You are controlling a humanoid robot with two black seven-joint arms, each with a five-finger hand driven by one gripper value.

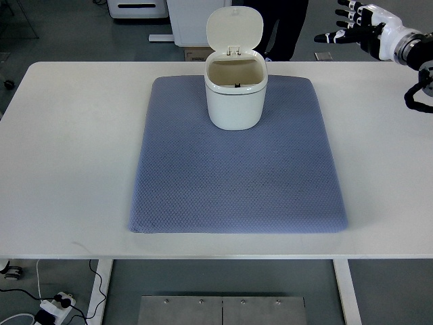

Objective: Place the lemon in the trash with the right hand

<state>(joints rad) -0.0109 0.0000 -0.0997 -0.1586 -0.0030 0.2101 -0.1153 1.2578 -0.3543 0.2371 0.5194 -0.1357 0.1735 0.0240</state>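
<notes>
We saw no lemon outside the open bin [235,95], and our right hand [353,27] hovered beyond it, spread and empty.

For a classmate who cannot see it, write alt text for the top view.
A small white trash bin with its lid flipped open stands at the far edge of a blue-grey mat on a white table. The robot's right hand, fingers spread and empty, hovers beyond the table's far right corner. No lemon is visible.
</notes>
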